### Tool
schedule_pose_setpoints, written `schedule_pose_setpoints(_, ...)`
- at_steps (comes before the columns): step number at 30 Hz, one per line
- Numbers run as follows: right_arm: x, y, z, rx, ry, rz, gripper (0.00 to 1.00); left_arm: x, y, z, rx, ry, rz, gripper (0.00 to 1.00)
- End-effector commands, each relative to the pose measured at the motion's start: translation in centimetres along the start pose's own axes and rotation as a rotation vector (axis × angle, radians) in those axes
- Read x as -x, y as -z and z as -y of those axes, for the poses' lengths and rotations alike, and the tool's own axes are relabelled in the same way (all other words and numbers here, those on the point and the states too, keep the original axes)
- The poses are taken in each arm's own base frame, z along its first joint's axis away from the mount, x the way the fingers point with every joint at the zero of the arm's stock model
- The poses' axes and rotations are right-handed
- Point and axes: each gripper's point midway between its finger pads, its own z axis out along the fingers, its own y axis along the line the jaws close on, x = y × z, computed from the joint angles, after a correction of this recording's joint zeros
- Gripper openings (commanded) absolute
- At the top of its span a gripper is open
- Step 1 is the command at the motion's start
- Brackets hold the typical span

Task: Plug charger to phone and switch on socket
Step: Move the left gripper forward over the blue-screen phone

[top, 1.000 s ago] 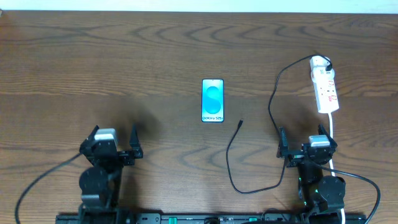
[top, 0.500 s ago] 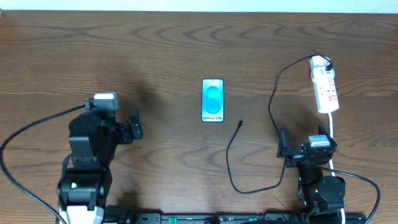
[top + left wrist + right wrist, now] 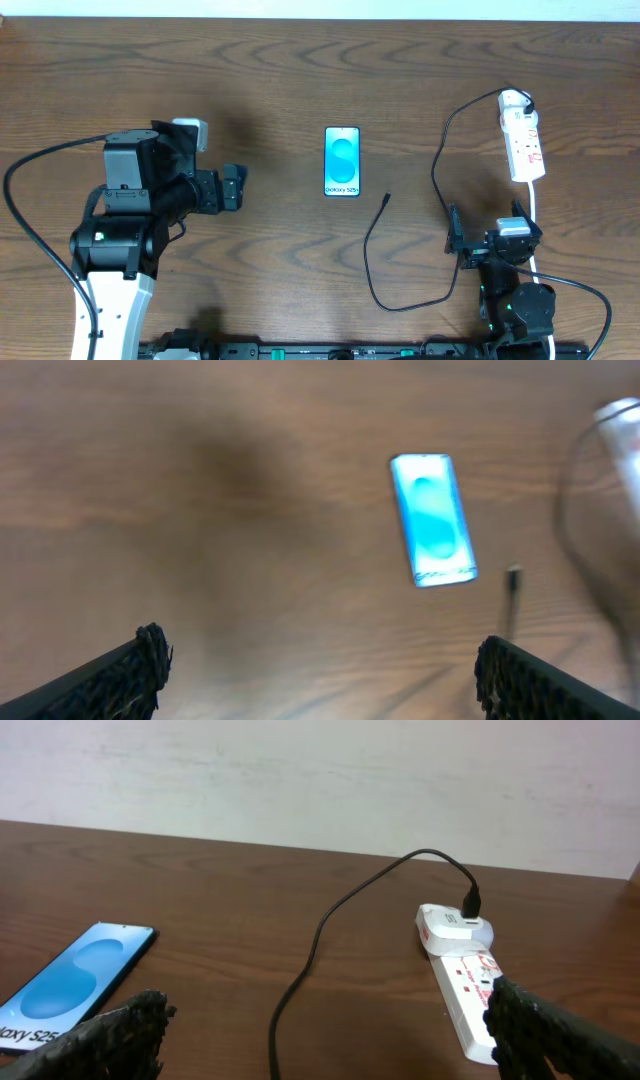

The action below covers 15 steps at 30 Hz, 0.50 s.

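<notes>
One phone (image 3: 342, 161) lies screen-up at centre frame, its lower edge near the connector tip (image 3: 387, 197) of the one charger (image 3: 368, 250), already plugged into the single power strip (image 3: 522, 140) at upper right. Of the two grippers, the left gripper (image 3: 236, 187) gapes toward the phone, probably to steady it. The right gripper (image 3: 487, 222) sits spread at lower right.

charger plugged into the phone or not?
Not plugged. The charger's connector tip lies on the table off the phone's lower right corner, bare wood between them.
</notes>
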Motion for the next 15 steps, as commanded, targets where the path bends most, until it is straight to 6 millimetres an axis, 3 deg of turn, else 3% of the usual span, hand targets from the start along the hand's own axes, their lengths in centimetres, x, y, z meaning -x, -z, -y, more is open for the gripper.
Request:
schedule_pose_setpoints(1,0.0,0.0,-0.1,0.003,-0.001,0.002,0.99,1.7,0.9,2.3,-0.123,0.025,0.048,0.99)
schedule_pose_setpoints(9,0.0,0.0,-0.1,0.003,-0.001,0.002,0.99,2.3,1.8,1.3,-0.001,0.122,-0.066,0.99)
schedule_pose_setpoints(15,0.0,0.0,-0.1,0.003,-0.001,0.002,0.99,2.0,-0.1,2.2,0.107,0.135,-0.319,0.99)
